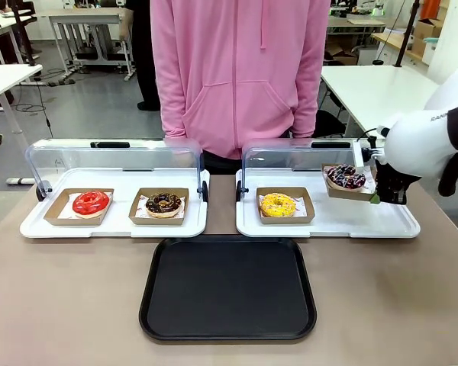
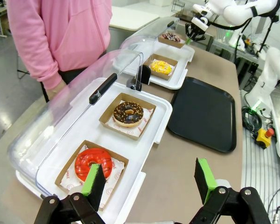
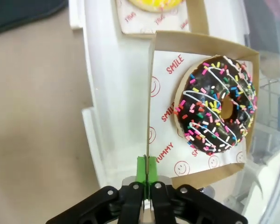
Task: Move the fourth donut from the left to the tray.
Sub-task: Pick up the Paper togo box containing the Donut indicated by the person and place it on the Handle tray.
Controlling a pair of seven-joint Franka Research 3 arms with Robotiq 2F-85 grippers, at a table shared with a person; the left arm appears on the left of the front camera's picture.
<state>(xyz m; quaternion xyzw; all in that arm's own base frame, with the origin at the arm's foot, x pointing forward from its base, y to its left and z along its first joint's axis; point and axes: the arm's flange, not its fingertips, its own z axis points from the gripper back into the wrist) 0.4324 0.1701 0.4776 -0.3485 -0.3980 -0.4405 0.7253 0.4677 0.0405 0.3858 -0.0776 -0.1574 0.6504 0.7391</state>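
A large black rectangular plastic tray (image 1: 227, 288) with rounded corners and a raised rim lies on the brown tabletop (image 1: 61, 305) with nothing in it. Past the black tray's far-right corner sits a white plastic display tray (image 1: 328, 226) with its clear curved lid (image 1: 298, 156) swung up. Over this display tray's end farthest from the black tray, the dark chocolate-glazed ring donut with pink and white streaks and coloured sprinkles (image 1: 345, 177) rests in a small brown cardboard holder (image 3: 163, 102) lined with printed paper. The right gripper (image 3: 147, 170) has its green pads pressed together on the holder's thin side wall, and the holder hangs tilted, apparently lifted off the white floor. Nearer the black tray in the same display tray, a yellow-iced ring donut (image 1: 278, 204) lies in its own cardboard holder. Past the black tray's far-left corner, a second white display tray (image 1: 114, 226) with a raised clear lid (image 1: 114, 162) holds a red-glazed donut (image 1: 91, 203) and, closer to the black tray, a chocolate donut with tan crumbs (image 1: 163, 203), each in a cardboard holder. The left gripper (image 2: 149, 177) hovers beyond that display tray's outer end, fingers spread wide and holding nothing. A person in a pink hoodie (image 1: 240, 76) stands beyond both display trays, across from the black tray.
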